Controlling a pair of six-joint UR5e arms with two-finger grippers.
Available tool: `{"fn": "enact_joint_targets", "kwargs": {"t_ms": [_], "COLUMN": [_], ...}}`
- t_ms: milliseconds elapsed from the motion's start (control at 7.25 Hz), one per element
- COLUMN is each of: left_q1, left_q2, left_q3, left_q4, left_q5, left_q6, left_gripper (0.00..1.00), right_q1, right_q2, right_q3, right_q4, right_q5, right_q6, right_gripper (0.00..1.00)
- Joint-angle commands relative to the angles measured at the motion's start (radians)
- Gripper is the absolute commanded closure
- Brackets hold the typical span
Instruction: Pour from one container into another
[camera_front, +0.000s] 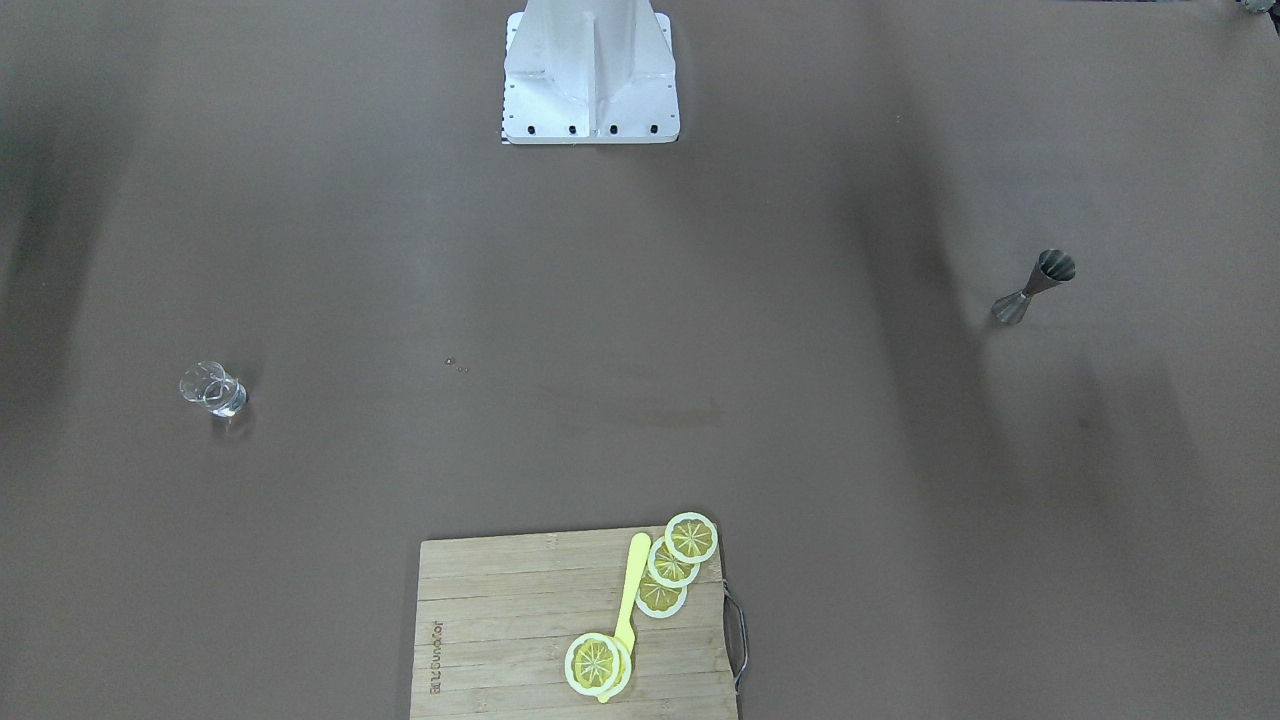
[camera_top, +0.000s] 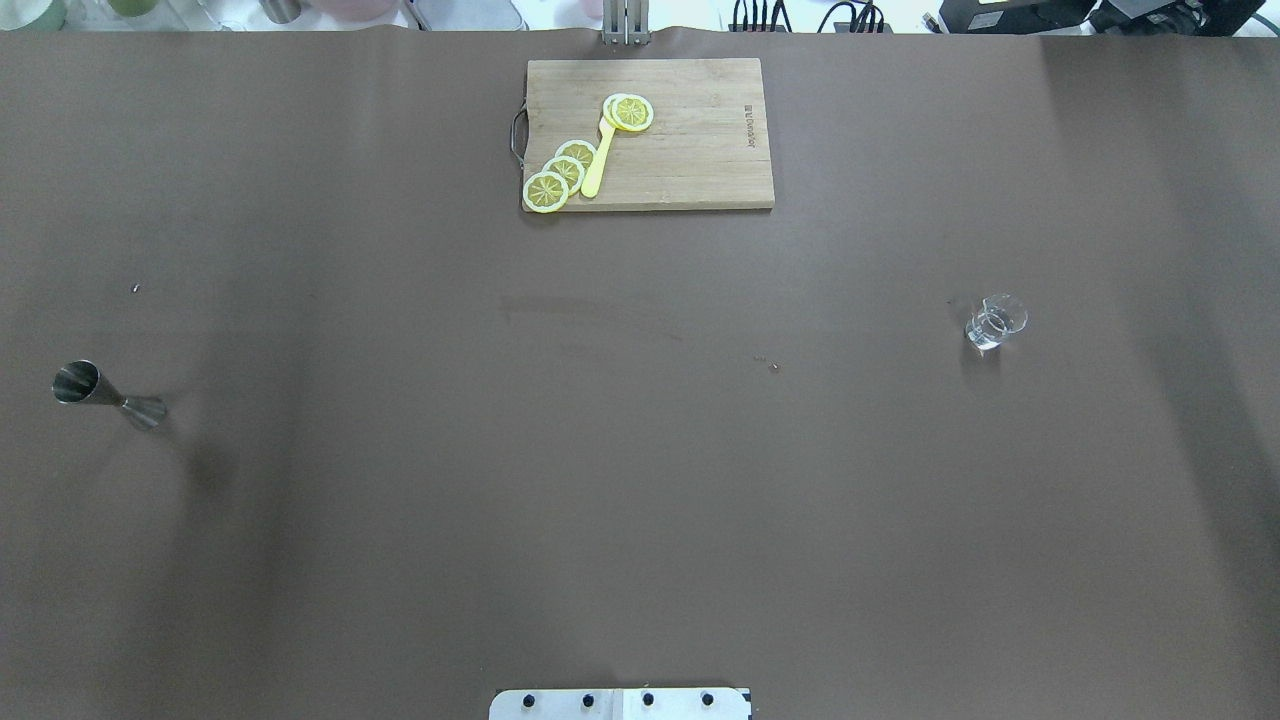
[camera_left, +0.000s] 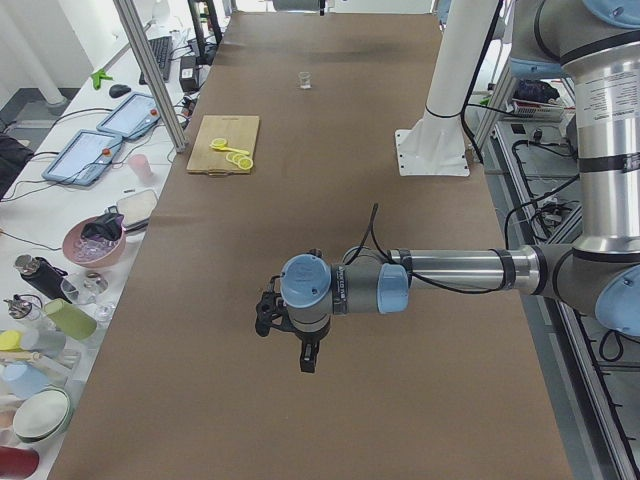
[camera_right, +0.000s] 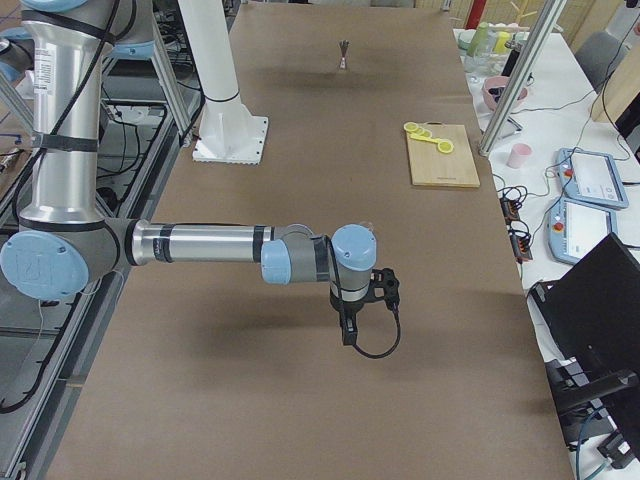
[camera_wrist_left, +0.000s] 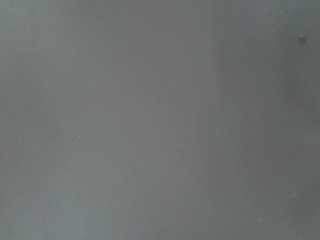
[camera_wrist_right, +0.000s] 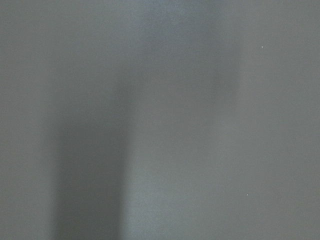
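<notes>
A steel jigger (camera_top: 105, 395) stands upright on the brown table at the robot's left; it also shows as the jigger (camera_front: 1035, 287) and, far off, the jigger (camera_right: 343, 55). A small clear glass (camera_top: 995, 320) stands at the robot's right, also seen as the glass (camera_front: 213, 389) and the glass (camera_left: 304, 80). My left gripper (camera_left: 307, 360) hangs above the table on the near arm in the exterior left view only. My right gripper (camera_right: 347, 328) shows in the exterior right view and, far off, at the top edge of the exterior left view. Whether either is open, I cannot tell. Both wrist views show only blurred table surface.
A wooden cutting board (camera_top: 690, 150) lies at the table's far middle edge, with lemon slices (camera_top: 565, 170) and a yellow utensil (camera_top: 598, 165) on it. The white robot base (camera_front: 590, 70) stands at the near middle. Cups and tablets sit on side benches beyond the table.
</notes>
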Motion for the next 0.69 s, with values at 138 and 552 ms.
{"fn": "enact_joint_targets", "kwargs": {"t_ms": [138, 552], "left_q1": [0.000, 0.000], "left_q2": [-0.002, -0.002], "left_q3": [0.020, 0.026], "left_q4": [0.000, 0.000], "left_q5": [-0.001, 0.001], "left_q6": [0.000, 0.000], "left_gripper": [0.01, 0.01], "right_q1": [0.000, 0.000], "right_q2": [0.000, 0.002], "right_q3": [0.000, 0.003], "right_q4": [0.000, 0.000], "right_q5": [0.001, 0.004], "right_q6": [0.002, 0.003], "right_gripper": [0.00, 0.00]}}
